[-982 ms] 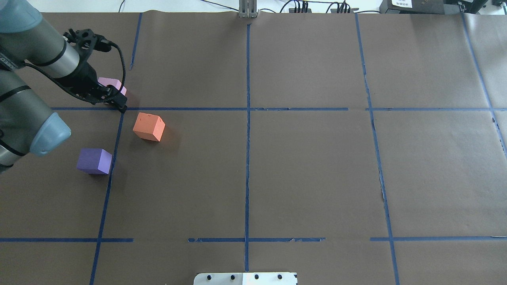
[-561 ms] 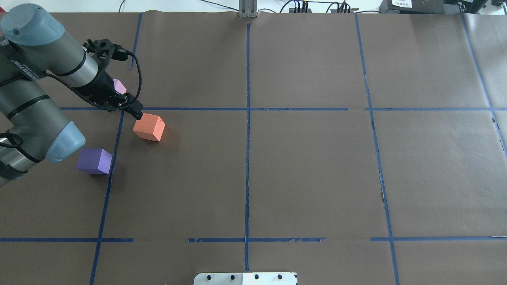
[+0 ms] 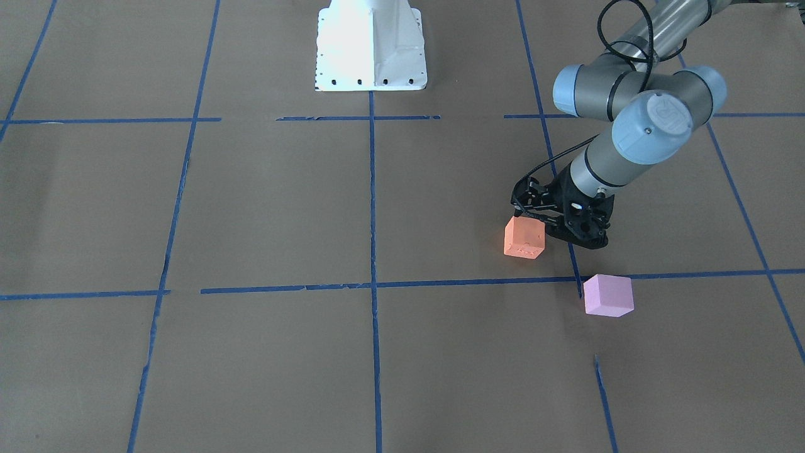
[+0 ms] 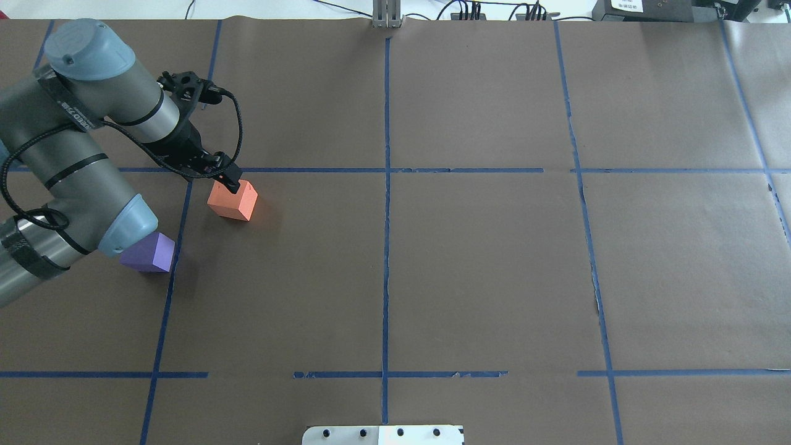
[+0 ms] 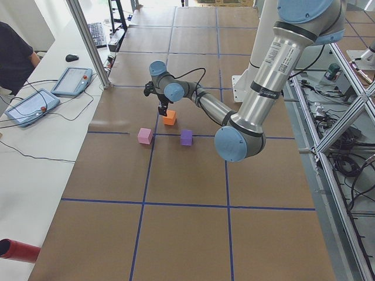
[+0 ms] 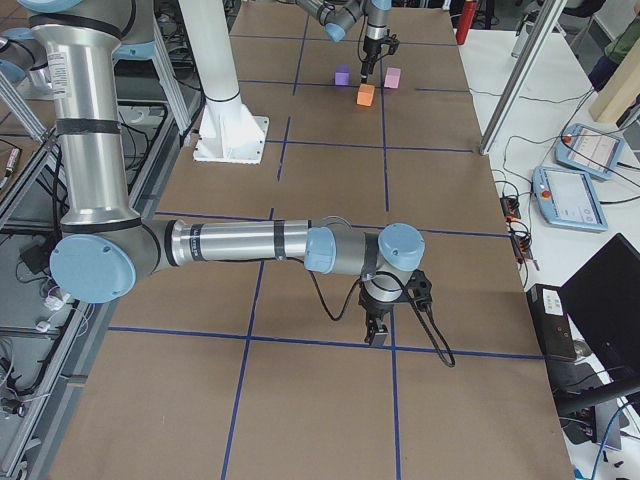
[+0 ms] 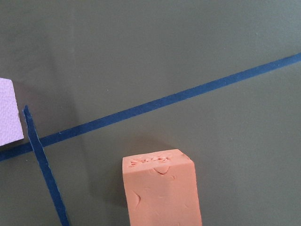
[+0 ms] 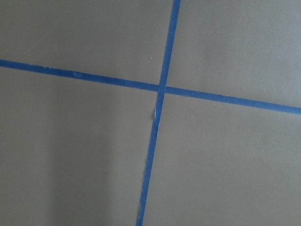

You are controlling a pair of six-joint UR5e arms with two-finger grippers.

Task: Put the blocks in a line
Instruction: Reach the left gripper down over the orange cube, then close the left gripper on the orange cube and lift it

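The orange block (image 4: 235, 203) lies just nearer than a blue tape line; it also shows in the front view (image 3: 524, 238) and fills the bottom of the left wrist view (image 7: 162, 193). My left gripper (image 4: 230, 184) is low at its far left top corner, open and empty. The purple block (image 4: 154, 253) lies nearer me and to the left, half under my left arm's elbow. The pink block (image 3: 607, 295) lies beyond the tape line; the arm hides it in the overhead view. My right gripper (image 6: 378, 335) hangs over a tape crossing far away; it is empty, but I cannot tell whether it is open or closed.
Brown paper with a blue tape grid (image 4: 386, 170) covers the table. The white robot base (image 3: 371, 50) stands at my side's middle. Tablets (image 5: 70, 81) and a person (image 5: 12, 58) are beyond the far edge.
My left arm has swung right, from over the pink block to the orange block's far corner. The three blocks have stayed in place.
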